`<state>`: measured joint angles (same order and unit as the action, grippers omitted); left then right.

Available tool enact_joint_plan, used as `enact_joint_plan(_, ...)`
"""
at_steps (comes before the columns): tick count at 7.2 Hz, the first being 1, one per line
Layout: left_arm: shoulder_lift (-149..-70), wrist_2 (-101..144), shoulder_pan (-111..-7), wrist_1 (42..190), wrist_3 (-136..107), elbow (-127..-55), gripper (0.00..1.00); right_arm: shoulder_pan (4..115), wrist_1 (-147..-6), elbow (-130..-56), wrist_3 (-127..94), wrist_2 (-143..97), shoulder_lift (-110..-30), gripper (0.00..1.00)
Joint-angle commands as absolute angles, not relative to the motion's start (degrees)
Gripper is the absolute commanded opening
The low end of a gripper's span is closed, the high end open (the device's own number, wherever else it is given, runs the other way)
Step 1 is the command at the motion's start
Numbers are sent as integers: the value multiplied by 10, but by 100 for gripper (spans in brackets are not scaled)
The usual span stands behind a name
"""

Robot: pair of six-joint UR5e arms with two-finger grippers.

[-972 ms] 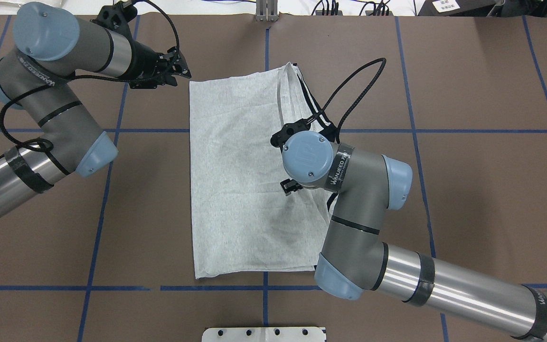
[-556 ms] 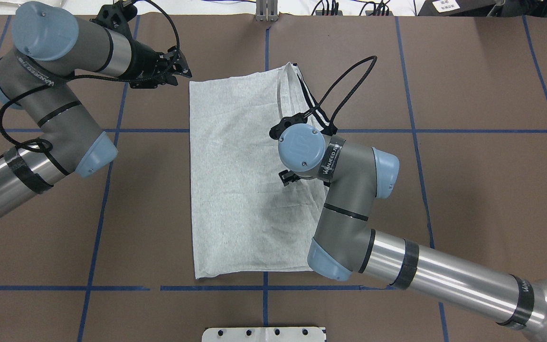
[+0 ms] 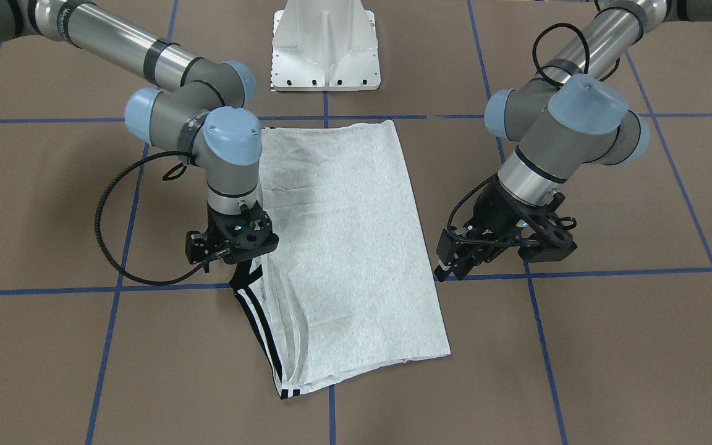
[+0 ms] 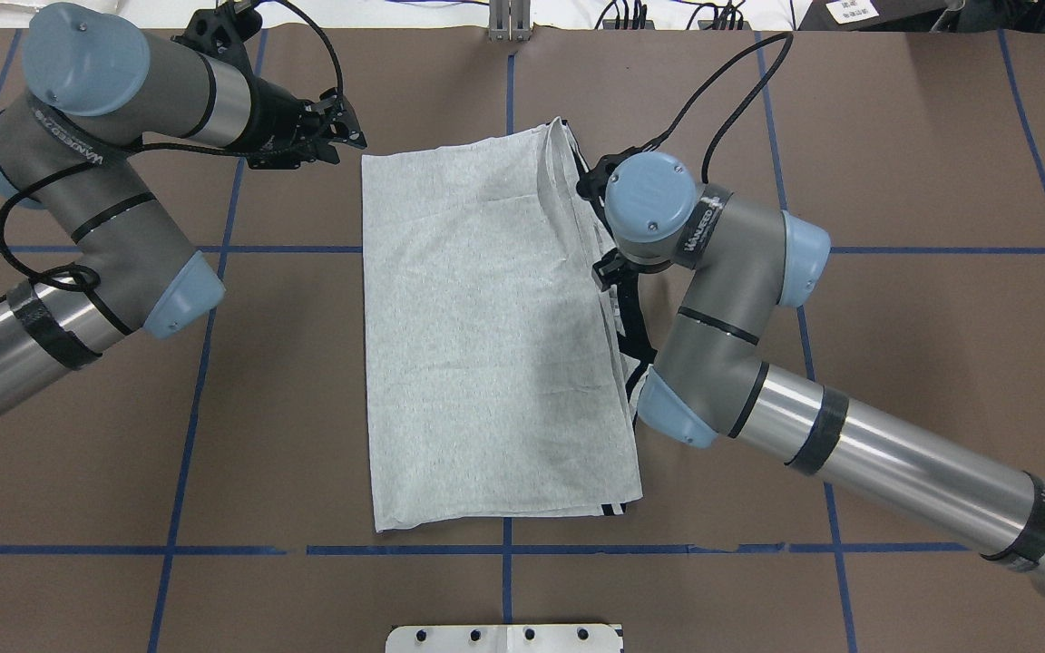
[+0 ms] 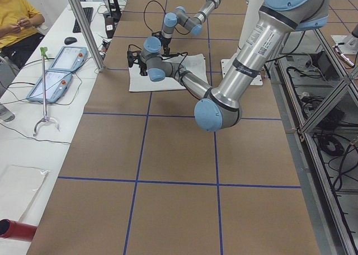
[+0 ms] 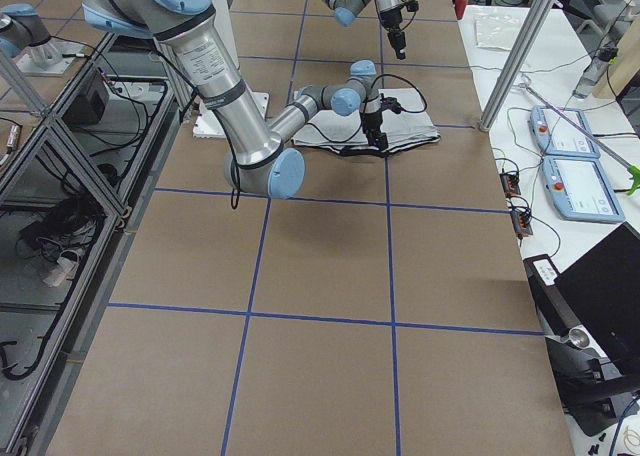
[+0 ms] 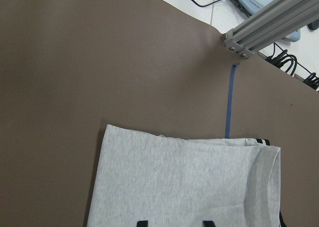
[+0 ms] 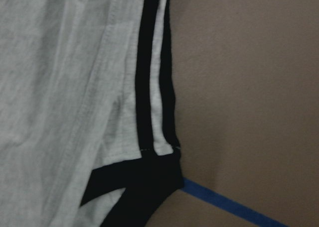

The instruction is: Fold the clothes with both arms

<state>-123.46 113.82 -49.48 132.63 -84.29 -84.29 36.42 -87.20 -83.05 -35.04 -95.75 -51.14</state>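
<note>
At the left, the left gripper (image 4: 346,136) hangs over the bare table (image 4: 287,381) just beside the far left corner of the shirt (image 4: 477,363). Its fingers are parted and hold nothing (its wrist view shows two dark tips set apart at the bottom edge, with that corner just ahead of them).

The shirt lies flat in the middle of the table as a long rectangle, with its sides folded in and its print hidden. Along its right edge the black stripes (image 8: 149,87) and neckband (image 8: 144,184) show where the layers are not flush.

The right gripper (image 3: 238,258) stands over that edge, pointing down. I cannot tell whether its fingers are parted or closed, since the wrist hides them.

The step in hand looks like tidying that edge ahead of the crosswise fold. To do it well, the right arm should take every layer at the striped edge, not only the top one. Both grippers should then pinch the far corners level and carry them together, so the fold lands square.
</note>
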Motion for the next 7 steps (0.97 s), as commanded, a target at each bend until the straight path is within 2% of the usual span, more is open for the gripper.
enact_joint_plan(1,-1235,1138,-495,1326,-843,-843,47,392,-871,-834,-337,-989,-511,100)
enact_joint_plan(3,-1235,1138,-495,1326,-842,-843,47,399,-873,-820,-372,-986,-475,100)
enact_joint_plan(5,-1234,1138,-495,1326,-843,-843,47,397,-854,-726,-418,-984,-395,100)
enact_joint_plan(7,-1230,1138,-494,1326,-843,-843,48,396,-804,-649,-428,-983,-359,100)
